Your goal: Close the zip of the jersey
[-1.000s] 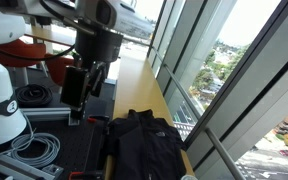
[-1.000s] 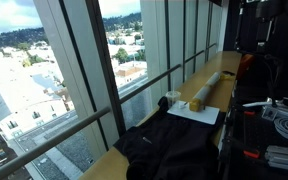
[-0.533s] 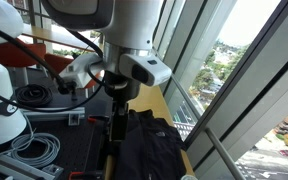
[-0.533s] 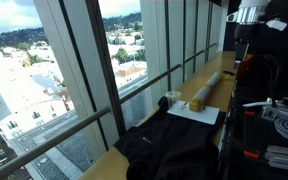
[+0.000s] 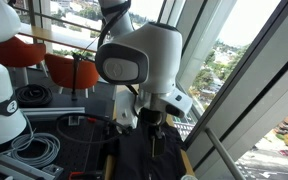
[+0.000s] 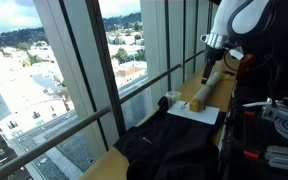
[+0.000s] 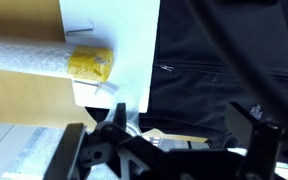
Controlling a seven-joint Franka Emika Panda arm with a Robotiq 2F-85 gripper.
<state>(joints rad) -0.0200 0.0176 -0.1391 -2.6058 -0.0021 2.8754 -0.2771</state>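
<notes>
The jersey [image 6: 174,145] lies spread on the wooden worktop [image 6: 199,95] beside the window, its long axis running along the ledge. In the wrist view the jersey [image 7: 224,60] fills the right part, and a thin zipped seam [image 7: 199,68] runs level across it; the front zip itself is hard to make out. Just beside the jersey lies a white sheet [image 7: 109,45], with a yellow object [image 7: 89,64] at its edge. The gripper [image 7: 174,150] hangs above the jersey, its jaws released and holding nothing.
</notes>
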